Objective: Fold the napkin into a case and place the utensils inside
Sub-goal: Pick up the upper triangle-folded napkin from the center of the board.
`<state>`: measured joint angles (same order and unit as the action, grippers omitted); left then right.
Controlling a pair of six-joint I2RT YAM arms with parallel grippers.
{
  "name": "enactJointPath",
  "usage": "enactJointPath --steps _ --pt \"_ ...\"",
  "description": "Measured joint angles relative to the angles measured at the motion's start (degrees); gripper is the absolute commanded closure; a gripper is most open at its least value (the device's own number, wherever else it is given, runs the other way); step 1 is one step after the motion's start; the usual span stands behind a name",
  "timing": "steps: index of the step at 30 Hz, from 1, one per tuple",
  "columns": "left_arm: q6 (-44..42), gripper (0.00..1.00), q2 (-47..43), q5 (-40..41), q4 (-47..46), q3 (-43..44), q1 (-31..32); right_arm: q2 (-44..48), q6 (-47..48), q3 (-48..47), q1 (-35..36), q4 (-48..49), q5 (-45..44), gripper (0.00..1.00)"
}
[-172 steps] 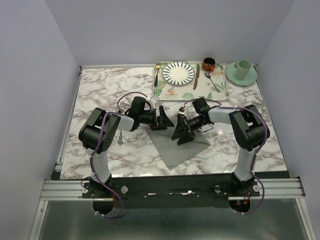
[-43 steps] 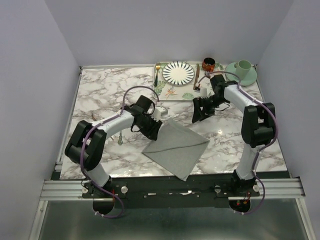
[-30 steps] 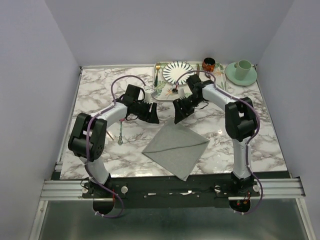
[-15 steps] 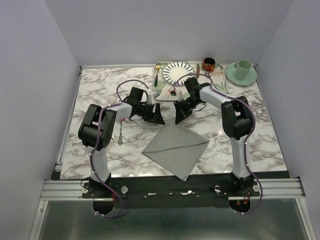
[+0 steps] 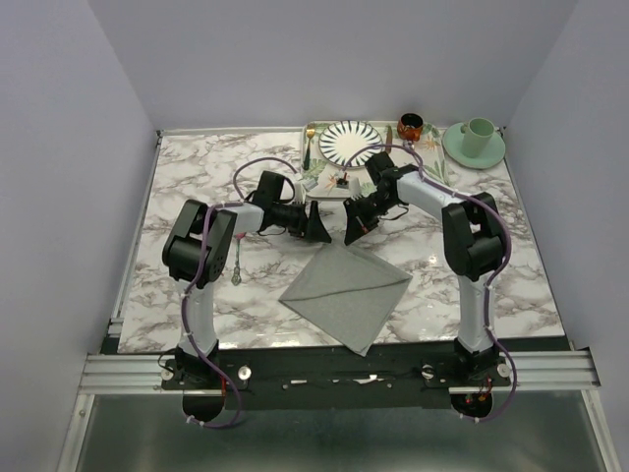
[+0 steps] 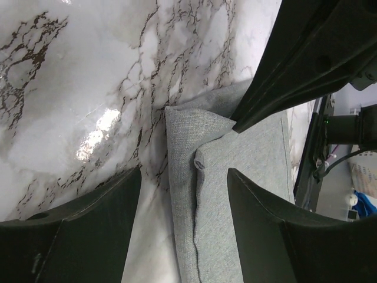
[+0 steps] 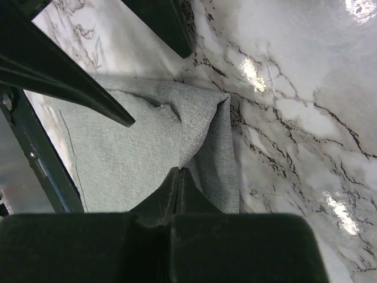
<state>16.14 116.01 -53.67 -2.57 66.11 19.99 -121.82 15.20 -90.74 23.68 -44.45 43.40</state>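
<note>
now | right gripper (image 7: 178, 174): pinched tight on the napkin (image 7: 118, 147) corner | left gripper (image 6: 182, 174): wide, napkin corner between its jaws

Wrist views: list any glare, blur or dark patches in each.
Left wrist view: white glare on the marble table; the left gripper looks dark and soft-edged, while the napkin weave is sharp. Right wrist view: several glare spots on the marble; the right gripper is a near-black mass, the napkin crisp.

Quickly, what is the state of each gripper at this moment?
Left gripper: open, around the napkin corner, gripping nothing.
Right gripper: closed, pinching a fold of the napkin.
</note>
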Motion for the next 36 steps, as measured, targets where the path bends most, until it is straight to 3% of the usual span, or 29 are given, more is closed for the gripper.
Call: enactJointPath --steps 6,16,17,19,20,21,23,24,27,31,36 --pt "1.4 0.33 1.8 -3.2 -3.7 0.0 0.0 1.3 0.2 0.6 0.0 0.3 0.9 0.99" --pt "2.6 0.53 3.6 -5.4 -6.0 0.0 0.1 1.4 0.3 0.6 0.0 0.5 1.2 0.97" --pt "2.6 0.59 3.7 -5.4 -6.0 0.0 0.2 1.4 0.3 0.6 0.0 0.5 1.2 0.96" --pt "2.6 0.65 3.8 -5.6 -6.2 0.0 0.4 1.4 0.3 0.6 0.0 0.5 1.2 0.90" --pt "2.5 0.73 3.8 -5.6 -6.3 0.0 0.4 1.4 0.2 0.6 0.0 0.5 1.2 0.87" --pt "2.5 0.77 3.9 -5.6 -6.4 0.0 0.4 1.4 0.3 0.6 0.0 0.5 1.2 0.76" --pt "2.5 0.87 4.0 -5.6 -6.4 0.0 0.4 1.4 0.0 0.6 0.0 0.5 1.1 0.66" --pt "2.5 0.89 4.0 -5.6 -6.5 0.0 0.4 1.4 0.0 0.6 0.0 0.5 1.0 0.53" --pt "2.1 0.94 4.0 -5.6 -7.5 -0.3 0.4 1.4 0.3 0.7 -0.4 0.2 0.3 0.33" --pt "0.6 0.98 2.8 -5.5 -8.1 -2.4 0.5 2.3 1.5 1.7 -2.0 -0.8 -0.5 0.14" --pt "-2.7 1.00 -1.4 -5.4 -8.7 -5.0 1.0 4.0 4.9 4.0 -8.2 -3.2 -0.7 0.07"
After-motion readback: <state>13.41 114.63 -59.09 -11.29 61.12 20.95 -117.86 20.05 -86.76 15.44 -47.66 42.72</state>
